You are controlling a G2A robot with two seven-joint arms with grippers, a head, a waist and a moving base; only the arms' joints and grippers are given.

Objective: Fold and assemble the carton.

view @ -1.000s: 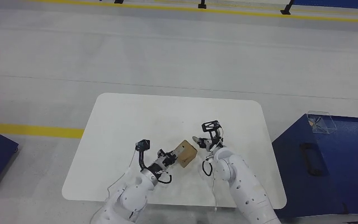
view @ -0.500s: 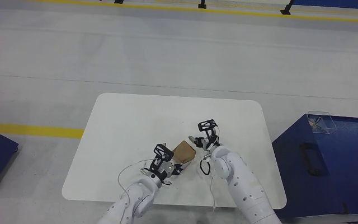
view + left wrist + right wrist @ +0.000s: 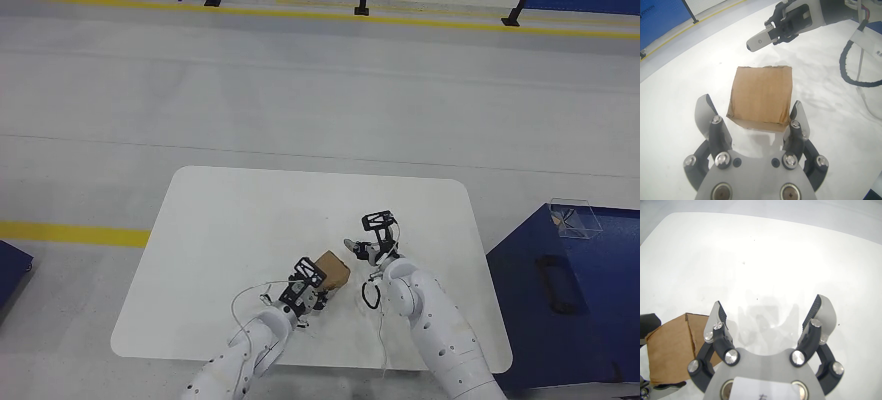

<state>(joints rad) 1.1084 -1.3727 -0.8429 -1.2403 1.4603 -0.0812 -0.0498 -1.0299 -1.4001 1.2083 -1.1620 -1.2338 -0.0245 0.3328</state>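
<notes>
A small brown carton (image 3: 331, 267) lies on the white table (image 3: 240, 220), its flaps folded in. In the left wrist view the carton (image 3: 761, 98) sits between the tips of my left gripper (image 3: 750, 101), which is open. One fingertip (image 3: 799, 115) touches a near corner and the other stands a little apart. My left gripper (image 3: 308, 284) is at the carton's near side. My right gripper (image 3: 360, 248) hovers just beyond the carton's far right corner, open and holding nothing (image 3: 770, 302). The carton (image 3: 672, 347) lies beside one right finger.
A blue cabinet (image 3: 570, 300) stands right of the table with a clear plastic box (image 3: 573, 216) on it. A black cable (image 3: 848, 75) loops from the right arm over the table near the carton. The table's far half is bare.
My left arm has swung in from the carton's left to its near side, so the open fingers now straddle its near end. The carton and right gripper have barely shifted.
</notes>
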